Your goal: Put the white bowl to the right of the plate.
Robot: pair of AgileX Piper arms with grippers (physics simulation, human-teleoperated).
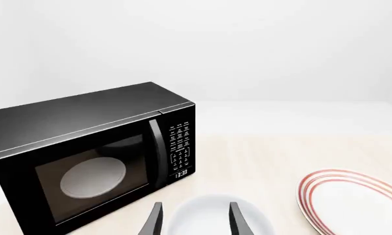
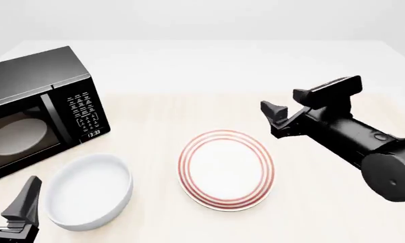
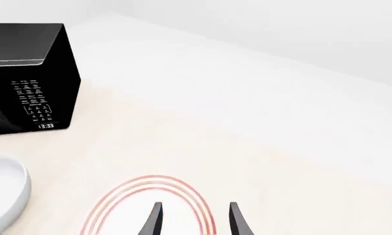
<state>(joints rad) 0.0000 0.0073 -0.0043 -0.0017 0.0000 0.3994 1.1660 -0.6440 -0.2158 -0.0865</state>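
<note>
White bowl (image 2: 89,191): seated left of the plate (image 2: 226,169), just beyond the spread, empty left gripper (image 1: 194,219). Microwave (image 2: 35,111) placed behind bowl. Right gripper (image 3: 193,219): parted, empty, over plate.

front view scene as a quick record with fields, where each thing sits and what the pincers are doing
bowl: on the table, left of the plate, empty, not held
plate: flat on the table, centre, nothing on it
microwave: far left, door shut, behind the bowl
left pincer: open, low beside the bowl at its left, holding nothing
right pincer: open, raised over the right side, holding nothing
task state: bowl not yet right of the plate
</note>
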